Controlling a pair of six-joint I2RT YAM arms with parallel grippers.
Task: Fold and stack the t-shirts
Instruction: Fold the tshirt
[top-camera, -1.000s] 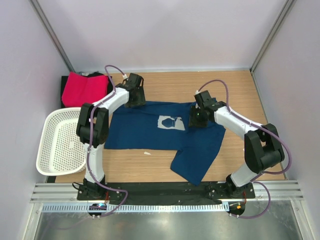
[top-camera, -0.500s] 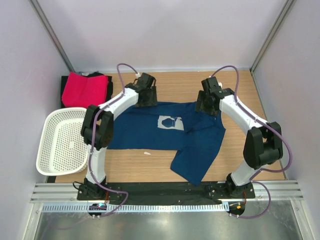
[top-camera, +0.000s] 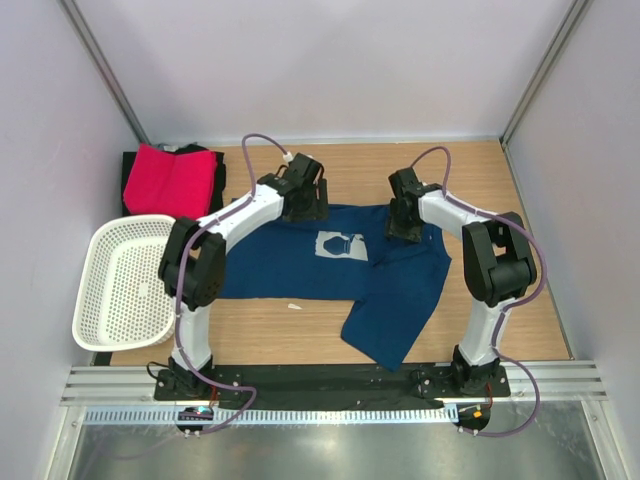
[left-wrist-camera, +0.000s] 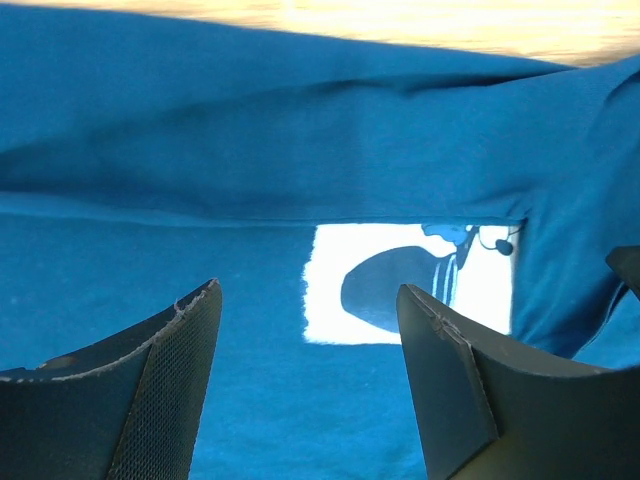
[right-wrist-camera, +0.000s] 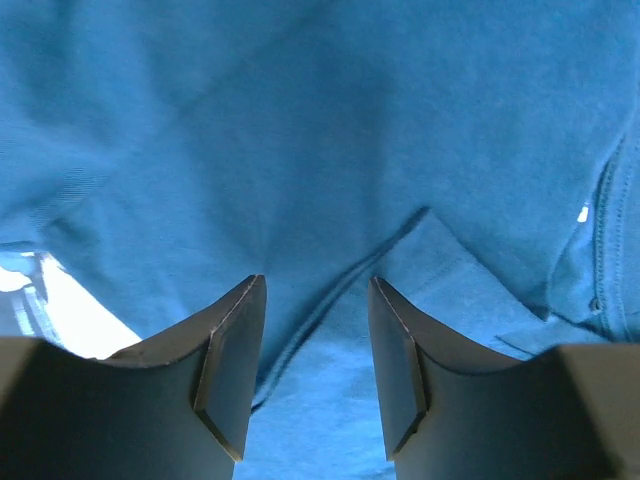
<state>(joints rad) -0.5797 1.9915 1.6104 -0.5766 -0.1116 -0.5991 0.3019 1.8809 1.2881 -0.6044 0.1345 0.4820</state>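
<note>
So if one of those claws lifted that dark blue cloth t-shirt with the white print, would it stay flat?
Probably not: the dark blue t-shirt lies limp with creases and folds, so it would likely droop. It looks thin, so it is probably light. Pushed across the wooden table, it would likely bunch rather than slide whole.

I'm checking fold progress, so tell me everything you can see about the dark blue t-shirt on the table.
The dark blue t-shirt is soft matte cloth with a white cartoon print facing up. It lies spread but wrinkled on the wooden table, one part trailing toward the near edge on the right, not yet folded. The left pincer and right pincer hang open close over its far edge; whether they touch it is unclear.
</note>
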